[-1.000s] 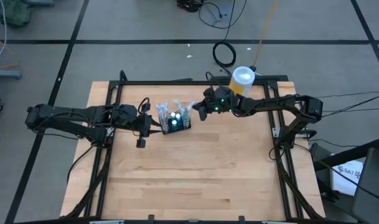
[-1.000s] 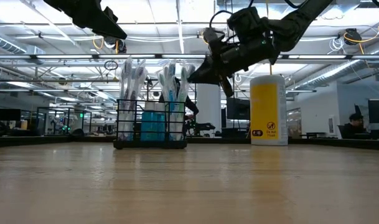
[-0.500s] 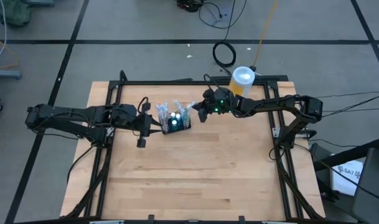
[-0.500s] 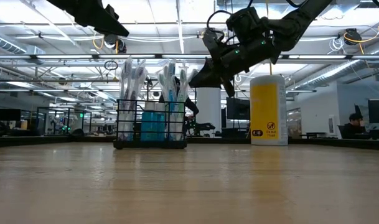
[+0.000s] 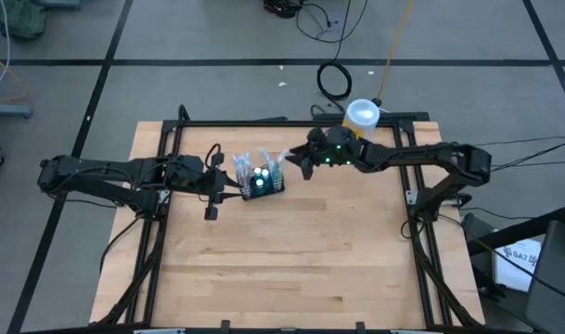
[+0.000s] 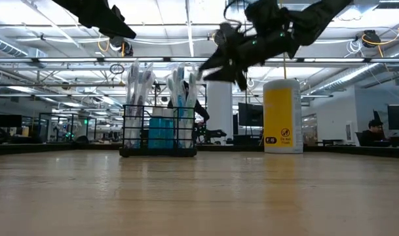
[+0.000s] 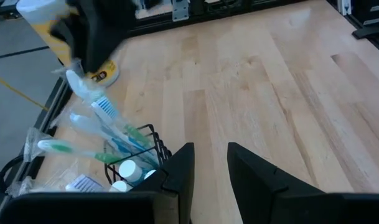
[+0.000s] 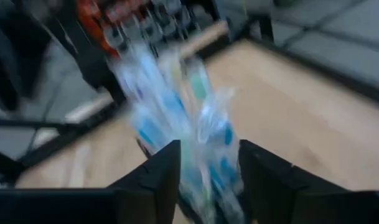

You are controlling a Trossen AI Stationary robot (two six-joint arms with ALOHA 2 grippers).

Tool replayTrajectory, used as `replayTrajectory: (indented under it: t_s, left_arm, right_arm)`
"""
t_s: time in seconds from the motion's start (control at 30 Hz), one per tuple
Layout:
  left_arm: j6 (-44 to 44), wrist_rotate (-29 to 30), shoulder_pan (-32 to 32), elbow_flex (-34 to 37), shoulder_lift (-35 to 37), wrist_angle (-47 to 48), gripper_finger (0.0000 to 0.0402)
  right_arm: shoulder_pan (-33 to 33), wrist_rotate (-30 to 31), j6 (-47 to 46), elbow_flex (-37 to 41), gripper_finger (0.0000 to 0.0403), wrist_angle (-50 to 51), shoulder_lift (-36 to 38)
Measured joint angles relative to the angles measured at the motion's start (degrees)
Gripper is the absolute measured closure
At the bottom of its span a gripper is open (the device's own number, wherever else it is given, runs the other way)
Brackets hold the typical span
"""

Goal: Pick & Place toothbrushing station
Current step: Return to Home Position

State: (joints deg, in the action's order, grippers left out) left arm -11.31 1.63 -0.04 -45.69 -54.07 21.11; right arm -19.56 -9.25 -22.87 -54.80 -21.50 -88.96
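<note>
The black wire-mesh caddy (image 5: 263,183) stands on its base on the wooden table, left of centre toward the far edge; it also shows in the low view (image 6: 158,133). Wrapped white-and-blue toothbrushes (image 6: 181,85) and teal tubes (image 6: 161,133) stick up out of it. My left gripper (image 7: 209,167) is open and hovers above the caddy's left side (image 7: 134,165). My right gripper (image 6: 204,65) is open, up in the air at the caddy's right, with its fingertips by the toothbrush tops (image 8: 195,118). My right gripper comes at the tops of the wrapped toothbrushes (image 7: 77,79) nearly level from the table's right. Its fingers stand apart just to the right of them. I cannot tell whether they touch the wrapping.
A yellow canister (image 5: 360,119) with a white lid stands at the table's far edge, behind my right arm; it also shows in the low view (image 6: 282,116). A black frame (image 5: 161,139) runs around the table. The near half of the tabletop (image 5: 282,269) is bare wood.
My right gripper has risen a little and tipped more level beside the toothbrush tops, while its arm has drawn slightly to the right. The caddy has stayed where it was.
</note>
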Motion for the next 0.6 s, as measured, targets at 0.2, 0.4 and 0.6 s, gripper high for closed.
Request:
replayTrajectory:
  t_s: [0.2, 0.4, 0.6]
  left_arm:
    - [1.6, 0.0, -0.1, 0.0, 3.6, 0.6, 0.03]
    - [4.3, 2.2, -0.1, 0.0, 10.2, 1.5, 0.03]
    - [5.3, 7.7, 0.0, 0.0, 19.7, 4.8, 0.03]
  right_arm:
    - [-0.9, 0.2, 0.1, -0.1, 0.0228, 8.2, 10.1]
    - [-0.6, -0.1, 4.6, 0.0, 0.0237, 22.1, 22.5]
    - [1.9, -0.1, 12.1, 0.0, 0.0252, 33.4, 32.9]
